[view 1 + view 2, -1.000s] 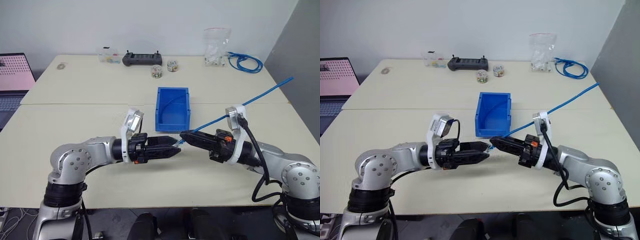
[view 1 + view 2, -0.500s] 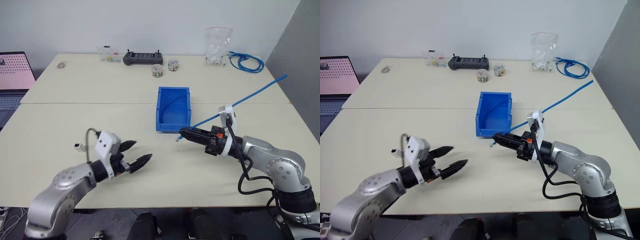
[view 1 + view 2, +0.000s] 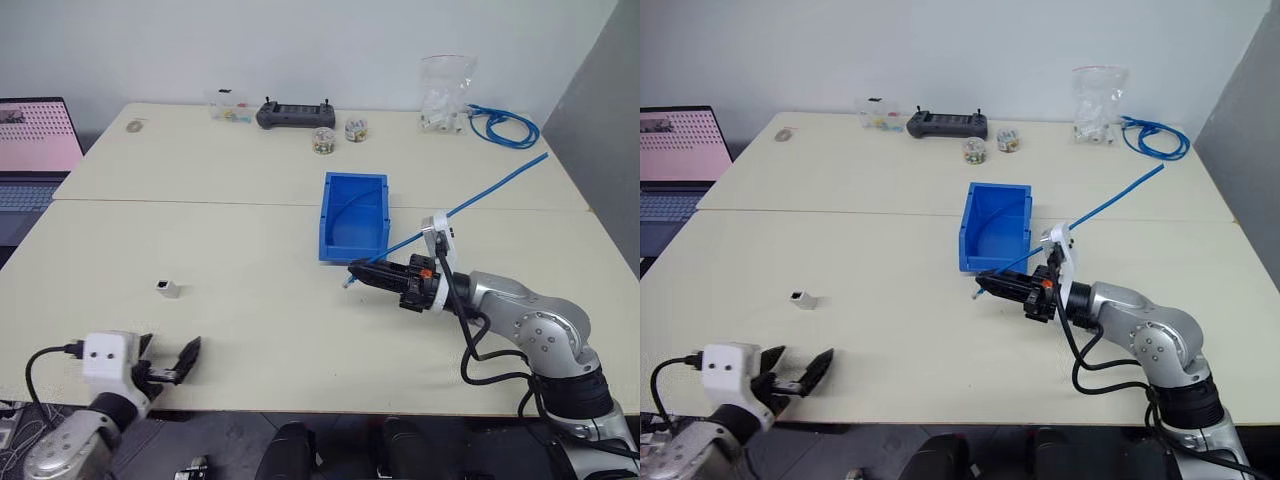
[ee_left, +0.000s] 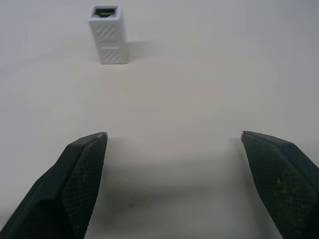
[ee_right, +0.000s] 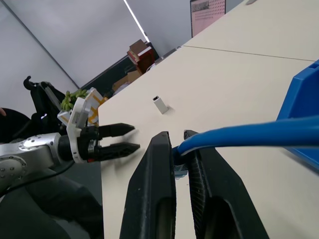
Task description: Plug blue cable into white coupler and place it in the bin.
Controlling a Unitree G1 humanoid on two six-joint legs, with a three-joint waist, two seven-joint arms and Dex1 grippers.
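The white coupler (image 3: 167,289) lies alone on the table's left half and stands a short way ahead of my left gripper's fingers in the left wrist view (image 4: 108,35). My left gripper (image 3: 168,351) hangs open and empty at the table's front left edge. The blue cable (image 3: 480,197) runs from the back right down to my right gripper (image 3: 350,273), which is shut on it near its plug end, just in front of the bin (image 3: 356,178). In the right wrist view the blue cable (image 5: 249,132) passes between the right gripper's fingers (image 5: 157,164).
At the back edge lie a black controller (image 3: 295,113), two small jars (image 3: 323,140), a clear box (image 3: 228,108), a clear bag of white parts (image 3: 445,95) and a coiled blue cable bundle (image 3: 505,125). A laptop (image 3: 35,140) stands off the table's left side.
My left arm has swung away from the right gripper, down to the table's front left edge, and its jaws have opened wide. The right gripper keeps the cable, almost still.
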